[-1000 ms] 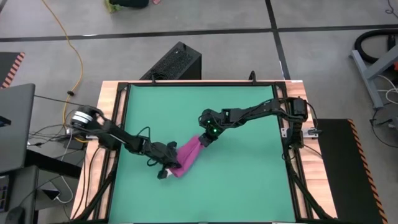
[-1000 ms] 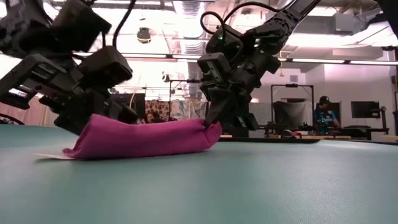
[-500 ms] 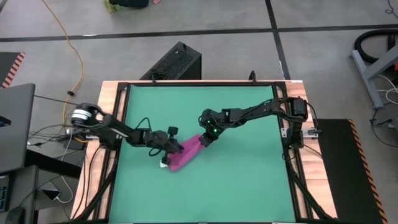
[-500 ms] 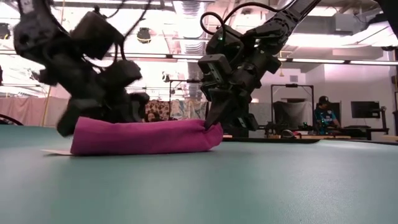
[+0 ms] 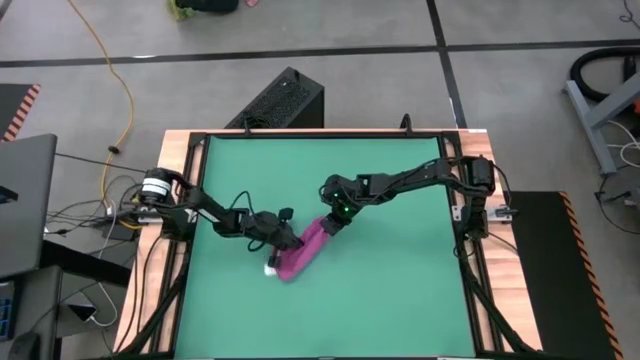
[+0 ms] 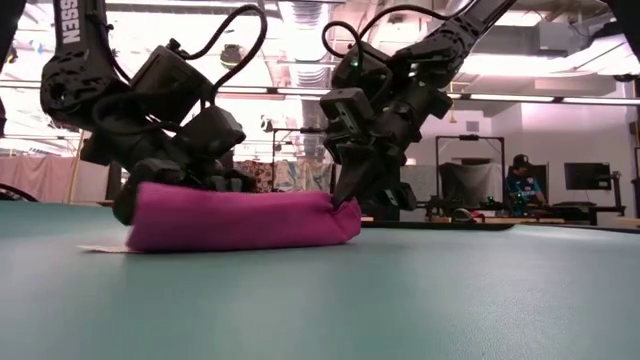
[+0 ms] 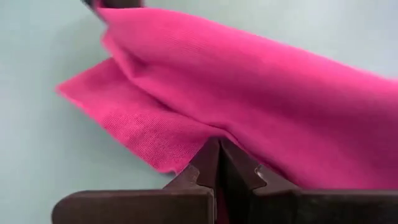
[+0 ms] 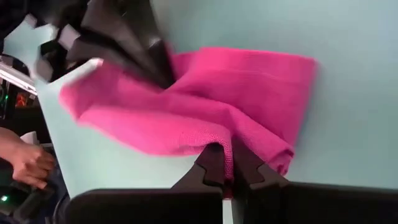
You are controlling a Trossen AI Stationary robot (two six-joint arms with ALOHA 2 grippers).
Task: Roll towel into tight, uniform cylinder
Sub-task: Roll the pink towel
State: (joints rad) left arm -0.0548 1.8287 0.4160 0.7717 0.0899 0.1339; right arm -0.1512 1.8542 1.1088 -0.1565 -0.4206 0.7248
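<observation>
Towel lies as a loose roll on the green mat, near the bench's middle, slightly toward the left edge. Left pincer, shut and empty, presses its tips into the fold near the middle; right pincer, closed on cloth, pinches one end. Risk: uneven pressure along the cloth could slacken or skew the roll, leaving a cone, not a cylinder.

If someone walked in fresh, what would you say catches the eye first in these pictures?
The magenta towel, already rolled into a plump log near the middle of the green mat. The right gripper pinches one end, jaws shut on cloth; the left gripper's shut tips press on its middle.
</observation>
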